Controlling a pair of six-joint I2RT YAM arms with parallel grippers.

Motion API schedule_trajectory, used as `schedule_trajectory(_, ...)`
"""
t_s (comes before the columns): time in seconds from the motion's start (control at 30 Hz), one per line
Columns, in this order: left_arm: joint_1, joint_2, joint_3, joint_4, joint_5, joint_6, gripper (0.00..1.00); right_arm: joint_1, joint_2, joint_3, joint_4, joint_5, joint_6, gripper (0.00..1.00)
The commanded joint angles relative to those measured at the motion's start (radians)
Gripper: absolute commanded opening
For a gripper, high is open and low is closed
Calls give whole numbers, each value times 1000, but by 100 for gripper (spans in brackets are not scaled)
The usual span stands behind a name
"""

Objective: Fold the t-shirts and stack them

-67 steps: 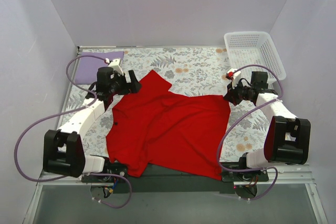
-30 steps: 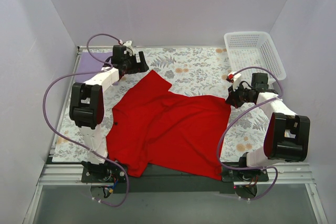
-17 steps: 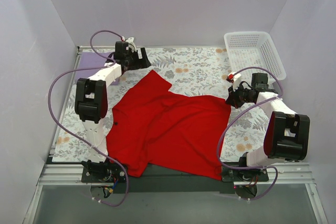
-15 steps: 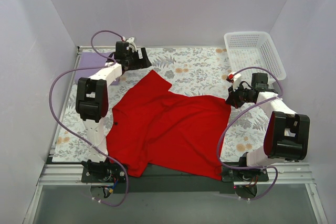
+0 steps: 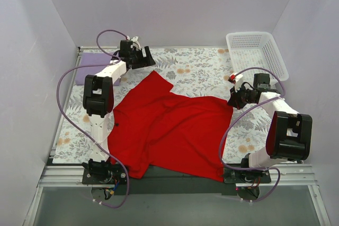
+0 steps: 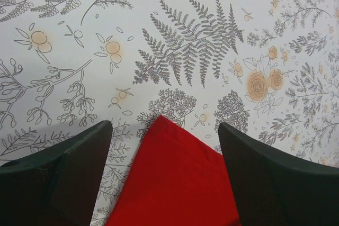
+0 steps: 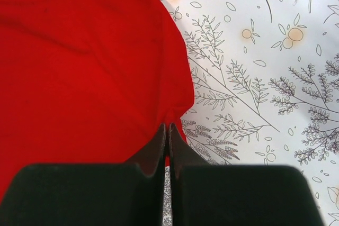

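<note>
Red shirt (image 5: 175,130) spread on table (image 5: 201,70); right gripper (image 7: 167,128) clamps its right edge, left gripper (image 6: 164,126) hovers wide open over far corner.

Your bright red short-sleeved cloth t-shirt (image 5: 175,130) lies unfolded across the middle of the floral-printed table (image 5: 201,70). It is rumpled and creased, and its near edge drapes over the table's front. One sleeve runs out to a flat point toward the far left. At the far right corner of the cloth, the right gripper (image 7: 167,129) pinches the edge between closed fingers. Your pale lavender cloth t-shirt (image 5: 91,70) sits as a flat rectangle in the far left corner, not touching the red one.
</note>
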Motion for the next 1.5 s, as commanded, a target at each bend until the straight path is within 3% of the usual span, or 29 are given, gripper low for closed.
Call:
schedule_trajectory(0.0,-4,25,57,-33,46,1,79,-5,10,43,-10,-21,-13,1)
schedule_trajectory(0.43,-7,84,89,-130,69,82,66,-5,25,47,-18,-24,-15,1)
schedule_trajectory(0.83,-44,127,155,-212,-7,174,61,-5,30,53,-24,-26,-15,1)
schedule_trajectory(1.23,-54,124,146,-234,-58,221,43,-8,37,58,-32,-29,-18,1)
schedule_trajectory(1.47,-79,139,147,-245,-93,248,39,-13,39,58,-36,-32,-18,1)
